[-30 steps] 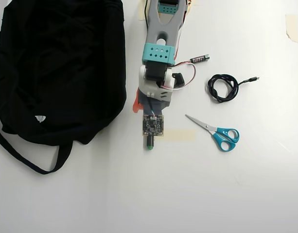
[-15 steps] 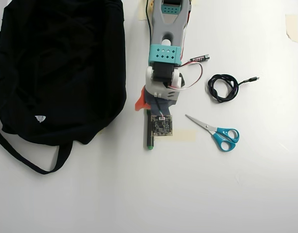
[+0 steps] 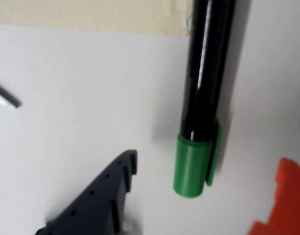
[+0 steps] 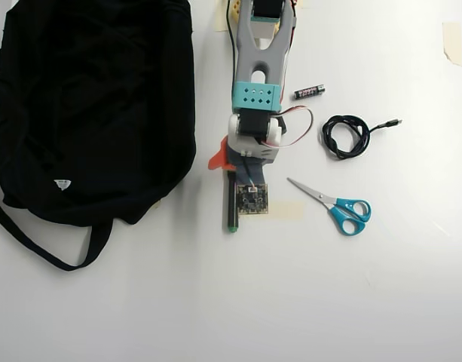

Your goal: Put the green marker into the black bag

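The green marker (image 3: 204,73) lies on the white table, black barrel running up the wrist view, its green cap (image 3: 191,164) nearest the fingers. My gripper (image 3: 208,169) is open and holds nothing. Its dark finger (image 3: 98,196) is left of the cap and its orange finger (image 3: 284,200) is right of it. In the overhead view the marker (image 4: 231,204) pokes out below my gripper (image 4: 232,163), with the wrist hiding the other end. The black bag (image 4: 95,98) lies at the left, a small gap away from the marker.
Blue-handled scissors (image 4: 332,204) lie right of the marker, their tip also in the wrist view (image 3: 5,97). A coiled black cable (image 4: 345,136), a small battery (image 4: 308,92) and a strip of tan tape (image 4: 287,210) lie nearby. The bag's strap (image 4: 42,245) loops toward the front left.
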`<state>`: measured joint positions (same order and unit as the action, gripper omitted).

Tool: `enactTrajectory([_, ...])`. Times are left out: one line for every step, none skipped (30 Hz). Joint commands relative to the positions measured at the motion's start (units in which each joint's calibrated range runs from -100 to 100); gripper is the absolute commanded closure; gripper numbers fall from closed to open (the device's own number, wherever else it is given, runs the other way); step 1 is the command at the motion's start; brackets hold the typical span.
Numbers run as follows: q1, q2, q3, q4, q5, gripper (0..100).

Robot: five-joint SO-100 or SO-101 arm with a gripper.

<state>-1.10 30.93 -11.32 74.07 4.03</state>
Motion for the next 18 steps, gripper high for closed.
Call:
enactTrajectory([-0.2, 0.2, -3.1, -0.7, 0.1, 64])
enactTrajectory([-0.1, 0.5, -3.1, -0.7, 0.1, 64])
enactTrajectory([-0.1, 0.8, -3.2, -0.9, 0.1, 64])
enactTrajectory([0.0, 1.2, -3.3, -1.0, 0.2, 64])
enactTrajectory([0.1, 1.7, -3.4, -1.4, 0.3, 64])
enactTrajectory([0.1, 2.2, -3.4, -2.0, 0.3, 64])
enactTrajectory([0.1, 2.6, -3.4, -2.5, 0.3, 64])
enactTrajectory([0.2, 3.0, -3.4, -3.0, 0.3, 64])
enactTrajectory([0.3, 3.4, -3.4, -3.4, 0.3, 64])
enactTrajectory([0.3, 3.8, -3.4, -4.1, 0.4, 64])
enactTrajectory([0.3, 3.9, -3.4, -4.2, 0.4, 64])
enactTrajectory([0.3, 4.0, -3.4, -4.2, 0.4, 64])
enactTrajectory([0.3, 4.2, -3.4, -4.2, 0.4, 64])
enactTrajectory([0.3, 4.2, -3.4, -4.2, 0.4, 64])
enactTrajectory([0.3, 4.3, -3.4, -4.3, 0.4, 64])
enactTrajectory([0.3, 4.3, -3.3, -4.6, 0.5, 64])
enactTrajectory([0.3, 4.5, -3.3, -4.6, 0.5, 64])
enactTrajectory([0.3, 4.8, -3.3, -4.6, 0.5, 64])
